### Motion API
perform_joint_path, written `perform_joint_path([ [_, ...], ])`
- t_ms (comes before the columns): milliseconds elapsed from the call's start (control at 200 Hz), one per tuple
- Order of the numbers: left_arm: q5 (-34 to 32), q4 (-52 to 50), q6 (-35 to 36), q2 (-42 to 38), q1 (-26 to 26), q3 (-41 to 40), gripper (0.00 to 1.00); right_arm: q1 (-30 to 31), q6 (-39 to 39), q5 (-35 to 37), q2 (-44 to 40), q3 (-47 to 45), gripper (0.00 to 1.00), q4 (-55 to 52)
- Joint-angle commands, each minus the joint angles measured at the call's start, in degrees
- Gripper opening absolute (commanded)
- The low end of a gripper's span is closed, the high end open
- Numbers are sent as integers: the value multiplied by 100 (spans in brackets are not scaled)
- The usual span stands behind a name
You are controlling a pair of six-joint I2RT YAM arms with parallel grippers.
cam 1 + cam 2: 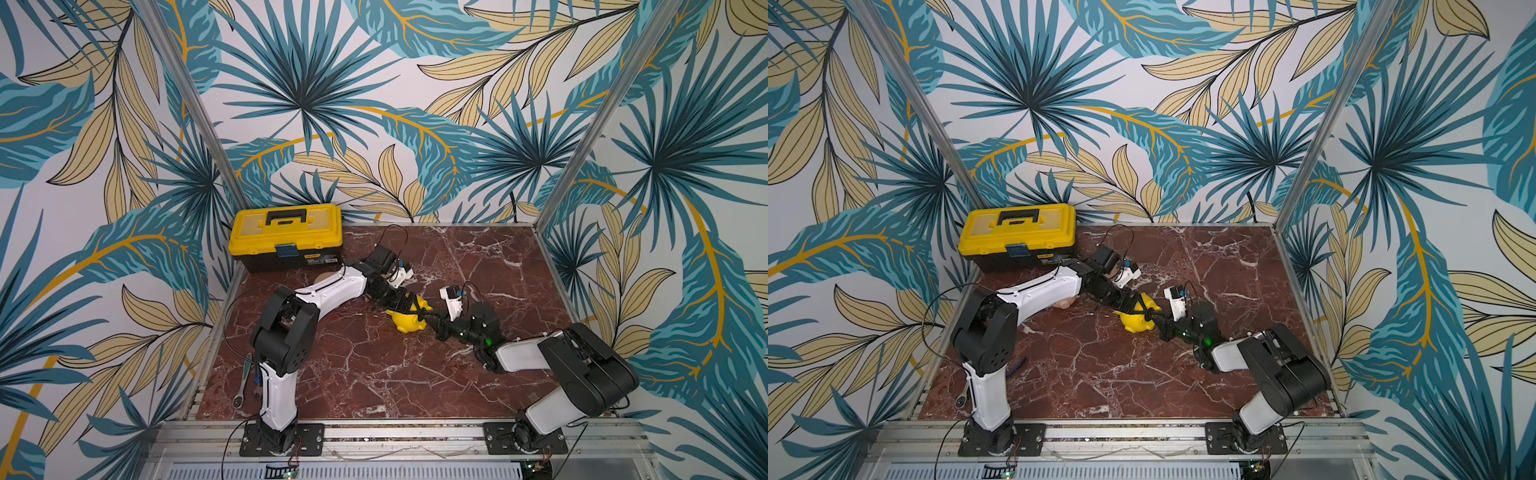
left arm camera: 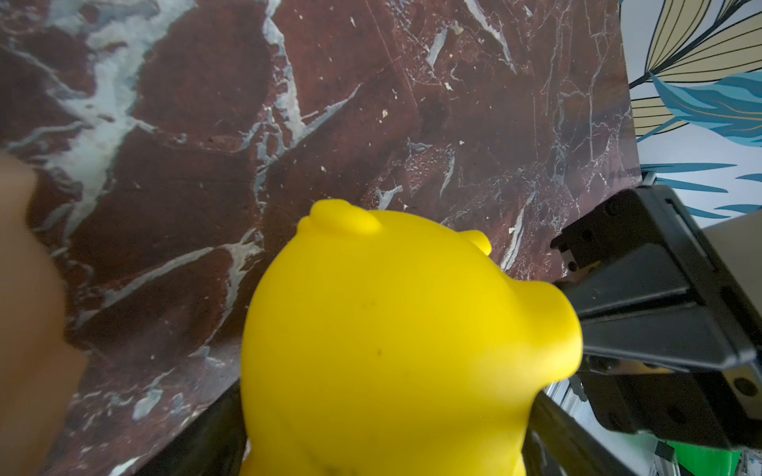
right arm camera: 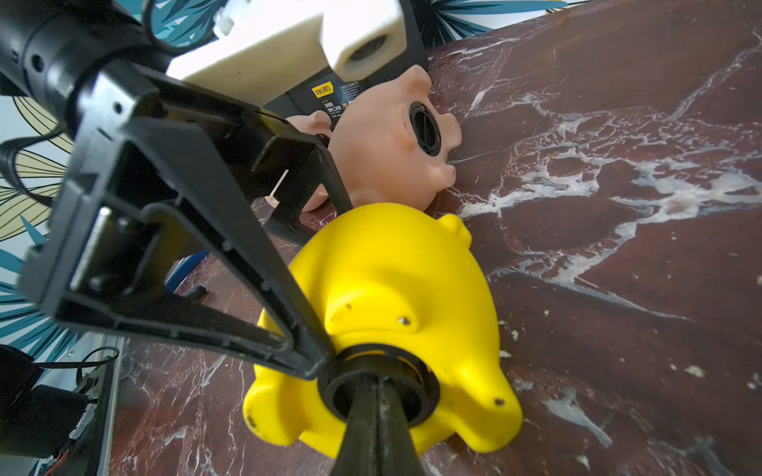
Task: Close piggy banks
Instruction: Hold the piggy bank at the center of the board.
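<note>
Clamping the yellow pig [image 3: 391, 280], left fingers [image 3: 268, 296] face right fingers [image 3: 375, 432] closed inside its plug [image 3: 426, 387] (right-wrist view only).

toolbox [image 1: 286, 237] back-left corner of table [image 1: 478, 257] | mid piggy bank [image 1: 409, 323] ctr of table | 2nd piggy bank [image 1: 1064, 302] btwn it & toolbox | wrench [image 1: 245, 382] front-left edge

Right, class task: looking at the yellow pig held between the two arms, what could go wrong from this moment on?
1. The right tool, shut, has its tips in the black plug at the belly of the yellow piggy bank; pushing off-centre may seat it crooked.
2. The left tool grips a smooth round body, which might slip or turn.
3. The pink piggy bank lies close behind and may get knocked.
</note>
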Motion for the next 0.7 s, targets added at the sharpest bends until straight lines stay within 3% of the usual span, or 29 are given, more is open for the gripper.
perform_joint_path([
  [0, -114, -556, 103, 440, -150, -186, 91, 35, -317, 90, -417, 4, 0, -187],
  [696, -152, -548, 101, 458, -151, -219, 91, 10, -927, 6, -1104, 132, 0, -1842],
])
